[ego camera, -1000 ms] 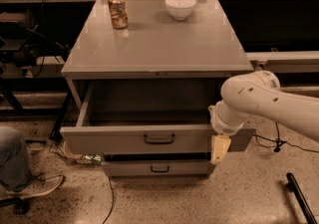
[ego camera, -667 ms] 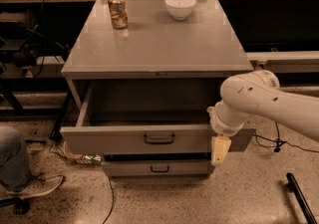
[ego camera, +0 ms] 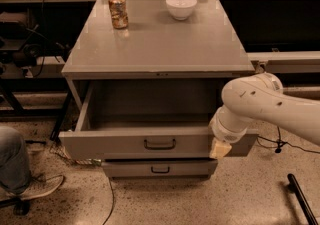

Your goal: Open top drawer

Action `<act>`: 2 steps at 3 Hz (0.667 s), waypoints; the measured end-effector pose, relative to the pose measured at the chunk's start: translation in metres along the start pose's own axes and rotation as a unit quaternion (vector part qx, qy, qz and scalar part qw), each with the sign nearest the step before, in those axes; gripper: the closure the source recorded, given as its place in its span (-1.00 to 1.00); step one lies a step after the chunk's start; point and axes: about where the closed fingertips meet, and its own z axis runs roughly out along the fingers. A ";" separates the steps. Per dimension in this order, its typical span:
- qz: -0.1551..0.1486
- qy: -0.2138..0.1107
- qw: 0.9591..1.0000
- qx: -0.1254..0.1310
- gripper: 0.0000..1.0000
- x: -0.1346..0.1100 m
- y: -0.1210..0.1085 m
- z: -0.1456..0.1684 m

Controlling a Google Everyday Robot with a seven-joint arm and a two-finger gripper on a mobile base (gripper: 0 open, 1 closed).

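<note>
Grey top drawer (ego camera: 125, 141) stands well out. Gripper (ego camera: 220, 148) sits at its right front edge, grip unreadable. Likely hazard: overpull, drawer leaving its runners.

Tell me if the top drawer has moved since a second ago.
No: top drawer unchanged against the cabinet top; hand at its right end.

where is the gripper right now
In the camera view the gripper sits low and right of centre, at the right end of the front of the pulled-out top drawer, right of its black handle.
</note>
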 end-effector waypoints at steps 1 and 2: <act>0.018 0.000 1.000 -0.005 0.38 0.007 0.013 -0.004; 0.056 0.007 0.998 -0.017 0.97 0.020 0.041 -0.014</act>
